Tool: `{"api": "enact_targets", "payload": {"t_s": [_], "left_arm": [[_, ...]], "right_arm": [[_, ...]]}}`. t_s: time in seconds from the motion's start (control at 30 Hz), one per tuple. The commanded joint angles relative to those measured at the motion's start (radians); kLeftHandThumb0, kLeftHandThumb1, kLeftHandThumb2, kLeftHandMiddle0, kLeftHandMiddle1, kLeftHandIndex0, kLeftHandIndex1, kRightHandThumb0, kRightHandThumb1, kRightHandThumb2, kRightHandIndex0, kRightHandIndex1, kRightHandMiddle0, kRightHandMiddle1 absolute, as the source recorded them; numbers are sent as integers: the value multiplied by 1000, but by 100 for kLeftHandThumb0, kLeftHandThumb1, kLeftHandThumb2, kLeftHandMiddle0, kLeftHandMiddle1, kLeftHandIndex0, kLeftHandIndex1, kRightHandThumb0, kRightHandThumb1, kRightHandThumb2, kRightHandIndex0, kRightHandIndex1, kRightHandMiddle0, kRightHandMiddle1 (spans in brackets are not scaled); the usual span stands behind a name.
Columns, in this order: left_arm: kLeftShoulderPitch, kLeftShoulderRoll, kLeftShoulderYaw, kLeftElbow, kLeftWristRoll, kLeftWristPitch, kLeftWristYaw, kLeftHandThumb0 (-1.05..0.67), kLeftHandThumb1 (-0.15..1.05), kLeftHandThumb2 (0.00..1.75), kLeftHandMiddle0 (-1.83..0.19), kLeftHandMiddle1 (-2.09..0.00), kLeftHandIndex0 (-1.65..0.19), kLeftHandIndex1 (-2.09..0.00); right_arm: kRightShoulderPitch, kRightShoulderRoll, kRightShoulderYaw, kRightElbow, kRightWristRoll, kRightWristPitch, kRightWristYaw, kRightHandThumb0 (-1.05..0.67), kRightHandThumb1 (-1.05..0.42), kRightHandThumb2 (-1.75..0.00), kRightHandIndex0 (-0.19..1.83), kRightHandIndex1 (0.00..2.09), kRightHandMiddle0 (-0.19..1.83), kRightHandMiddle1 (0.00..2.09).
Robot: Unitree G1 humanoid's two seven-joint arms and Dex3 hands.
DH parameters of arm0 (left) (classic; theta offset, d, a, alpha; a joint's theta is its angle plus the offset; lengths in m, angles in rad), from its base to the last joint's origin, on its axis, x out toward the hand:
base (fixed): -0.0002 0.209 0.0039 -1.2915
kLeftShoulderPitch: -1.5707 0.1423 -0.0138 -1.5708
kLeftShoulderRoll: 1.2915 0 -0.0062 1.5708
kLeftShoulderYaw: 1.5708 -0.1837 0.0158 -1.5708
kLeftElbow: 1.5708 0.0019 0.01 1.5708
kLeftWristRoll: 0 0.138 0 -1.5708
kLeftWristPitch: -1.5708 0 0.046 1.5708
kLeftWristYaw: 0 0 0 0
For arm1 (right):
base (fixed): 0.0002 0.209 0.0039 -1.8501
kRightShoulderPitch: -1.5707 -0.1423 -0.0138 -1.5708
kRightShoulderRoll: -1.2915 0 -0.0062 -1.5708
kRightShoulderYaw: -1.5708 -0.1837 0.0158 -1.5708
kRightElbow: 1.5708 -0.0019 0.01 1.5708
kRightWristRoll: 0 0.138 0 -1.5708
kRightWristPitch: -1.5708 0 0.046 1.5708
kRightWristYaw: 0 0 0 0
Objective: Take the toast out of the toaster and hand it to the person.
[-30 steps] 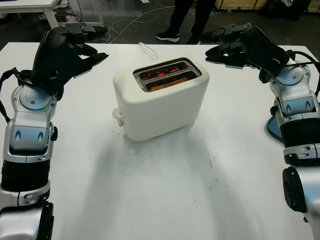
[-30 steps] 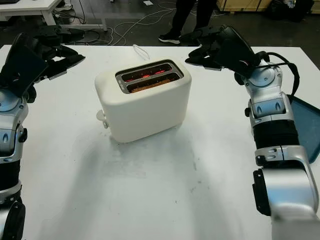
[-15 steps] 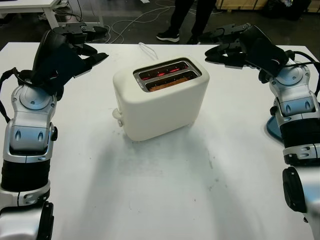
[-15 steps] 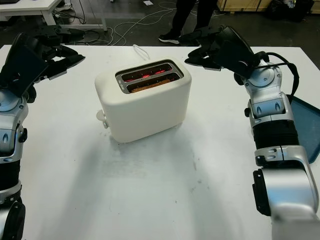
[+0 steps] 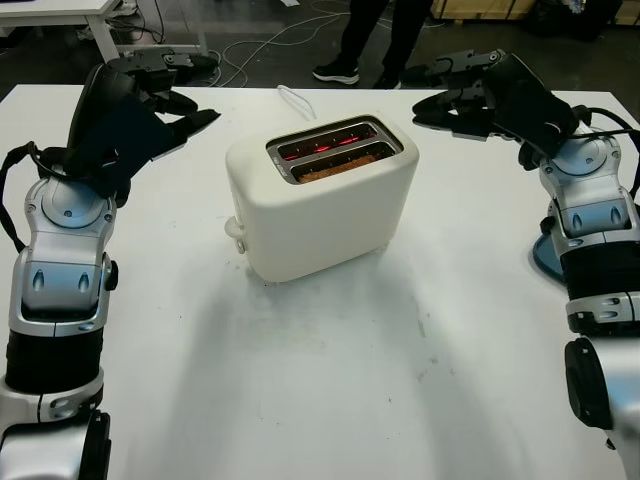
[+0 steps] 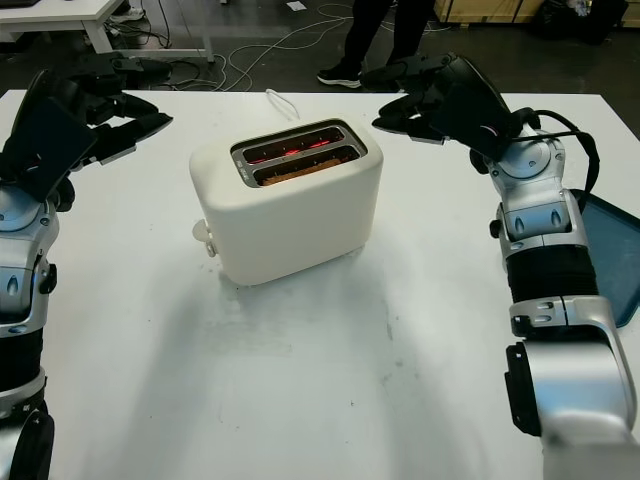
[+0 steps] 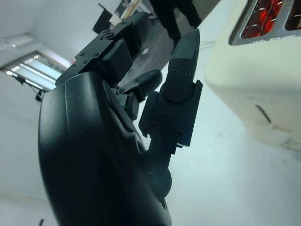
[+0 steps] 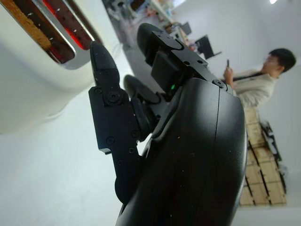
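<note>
Head cameras: cream toaster (image 5: 322, 197) stands mid-table, both slots glowing red. Toast (image 5: 338, 166) sits low in the nearer slot, only its brown top edge visible. My left hand (image 5: 165, 100) hangs above the table off the toaster's left side, released, holding nothing. My right hand (image 5: 462, 95) hangs off the toaster's right side, near the far edge, also released and empty. Neither touches the toaster. A person's legs (image 5: 375, 35) stand beyond the far table edge. Blue tray (image 6: 610, 255) lies at the table's right edge.

Left wrist: my fingers (image 7: 178, 94) unclenched, toaster wall close by, apart from it.

Right wrist: fingers (image 8: 110, 117) loose, toast edge in the slot beyond them; a standing person (image 8: 256, 77) farther off.

Progress, as I judge it: nothing done yet. Reach, grasp, lift-out and handover all remain.
</note>
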Motion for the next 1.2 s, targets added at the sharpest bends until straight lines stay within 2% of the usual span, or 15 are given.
{"api": "enact_targets", "payload": {"t_s": [0.0, 0.07, 0.2, 0.37, 0.7, 1.17], "left_arm": [[29, -11, 18, -27, -8, 7, 12, -46, 92, 3, -27, -98, -58, -18], [54, -22, 25, -57, -10, 15, 19, -48, 92, 4, -24, -97, -55, -17], [88, -57, 36, -165, -21, 118, 32, -47, 92, 8, -16, -89, -47, -12], [114, -74, 49, -243, -28, 179, 36, -47, 92, 10, -13, -85, -43, -10], [113, -70, 51, -263, -49, 206, 22, -51, 92, 10, -14, -83, -44, -9], [131, -66, 53, -306, -69, 235, 19, -49, 92, 10, -11, -84, -42, -8]], "right_arm": [[35, 15, -19, -50, 27, 40, -12, -38, -91, -1, 45, 13, 51, 0], [67, 26, -36, -107, 52, 88, -11, -41, -92, -2, 39, 9, 43, 0], [127, 34, -66, -209, 92, 170, -16, -43, -92, -8, 25, 1, 28, 0], [179, 21, -83, -310, 100, 248, -21, -42, -92, -12, 18, 0, 19, 0], [198, 4, -88, -352, 98, 293, -17, -38, -92, -14, 20, 1, 19, 0], [191, 4, -78, -359, 105, 318, -9, -44, -92, -10, 20, 1, 21, 1]]}}
